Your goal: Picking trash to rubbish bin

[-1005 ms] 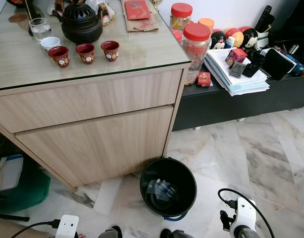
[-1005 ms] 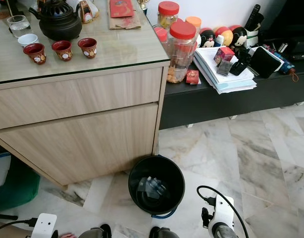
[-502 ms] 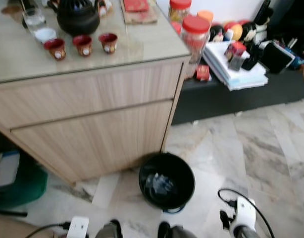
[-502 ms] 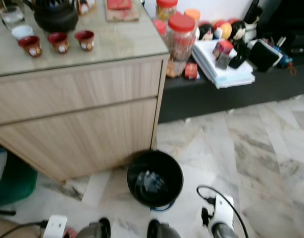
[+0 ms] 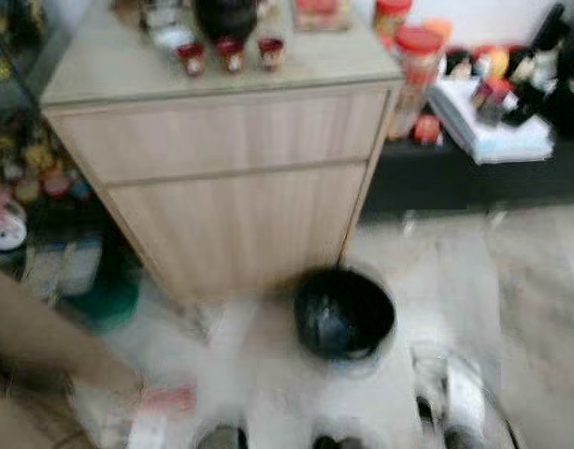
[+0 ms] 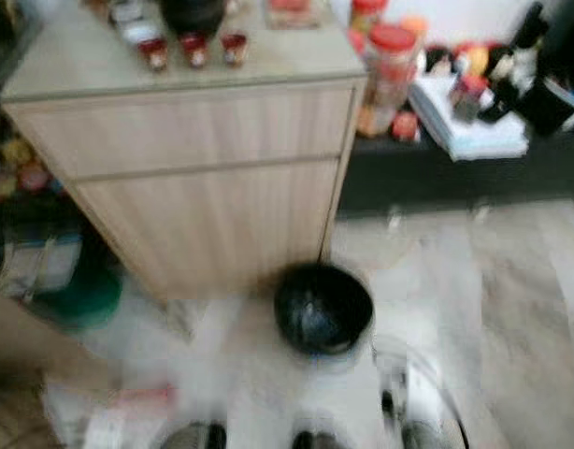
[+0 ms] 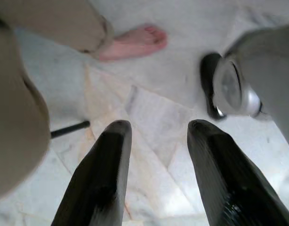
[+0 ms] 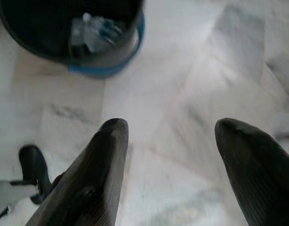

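Right wrist view: black rubbish bin [image 8: 64, 28] holds clear plastic trash [image 8: 95, 30].

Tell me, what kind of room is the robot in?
Probably a living room in someone's home. A wooden cabinet holds a teapot and little red cups, a low black shelf carries jars and papers, and a black bin stands on the marble floor.

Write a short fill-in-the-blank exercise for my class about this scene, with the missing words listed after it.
1. The black rubbish bin stands on the ____ floor.
2. The bin is in front of a ____ cabinet.
3. The right claw has its fingers ____ and grips nothing.
4. Near the left claw a person's bare ____ rests on the floor.

Missing words: marble; wooden; open; foot
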